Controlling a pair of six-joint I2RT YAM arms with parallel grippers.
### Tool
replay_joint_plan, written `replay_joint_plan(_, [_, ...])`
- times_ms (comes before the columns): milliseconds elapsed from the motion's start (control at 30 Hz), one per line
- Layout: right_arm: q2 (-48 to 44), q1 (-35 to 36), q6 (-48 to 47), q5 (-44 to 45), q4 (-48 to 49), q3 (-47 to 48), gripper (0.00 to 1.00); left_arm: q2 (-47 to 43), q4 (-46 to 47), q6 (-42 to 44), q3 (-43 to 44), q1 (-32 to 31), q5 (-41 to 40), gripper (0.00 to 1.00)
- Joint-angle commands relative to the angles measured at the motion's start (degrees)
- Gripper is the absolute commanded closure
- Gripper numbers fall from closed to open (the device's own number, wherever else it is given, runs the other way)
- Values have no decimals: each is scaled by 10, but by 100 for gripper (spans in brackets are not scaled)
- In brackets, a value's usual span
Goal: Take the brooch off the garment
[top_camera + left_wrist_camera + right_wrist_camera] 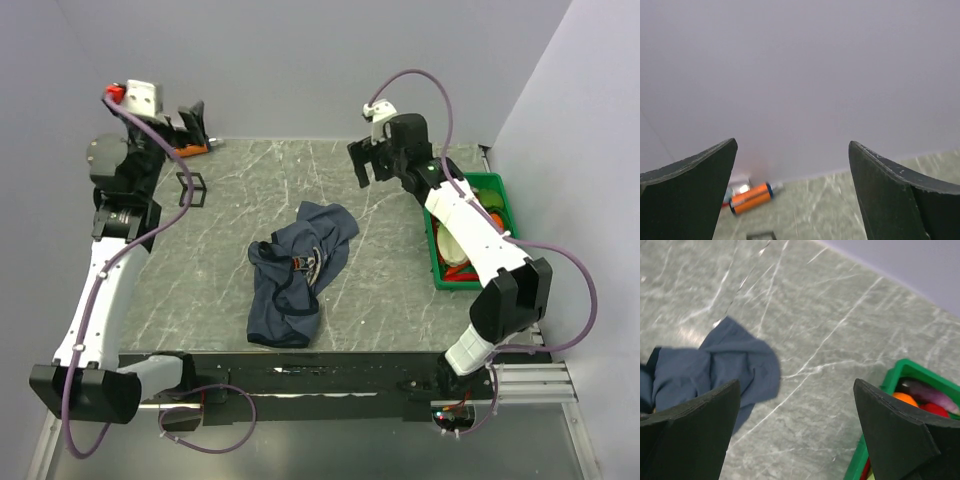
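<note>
The brooch is showing only as a tiny tan speck beside the pale print near the middle of the garment, too small to make out further. The garment is lying crumpled from the centre of the surface down to just beside the near edge. Grey veined stone is showing to its left, to its right and toward the far edge, with the widest stretch on the left.

The right end effector is hanging over the far half of the surface, between the garment and the far right corner. It is well apart from the brooch, its fingers spread wide and gripping nothing. A green bin is sitting along the right edge.

The left end effector is raised at the far left corner, even farther from the brooch. It is facing the wall, fingers likewise spread wide with nothing between them. An orange cylinder and a small black box are lying near that corner.

The lettering in the print is too small to read.
</note>
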Motion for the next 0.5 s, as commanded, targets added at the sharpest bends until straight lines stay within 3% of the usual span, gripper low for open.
replay_joint_plan(0, [33, 10, -59, -129, -49, 19, 0, 17, -130, 21, -78, -1, 39, 0])
replay_joint_plan(200, [95, 53, -163, -311, -106, 81, 10, 5, -252, -11, -123, -1, 69, 1])
replay_joint_plan(333, [150, 101, -223, -365, -169, 108, 17, -6, -281, -48, -151, -1, 62, 0])
replay_joint_plan(467, [184, 140, -243, -380, -155, 111, 19, -24, -283, -73, -170, 1, 33, 1])
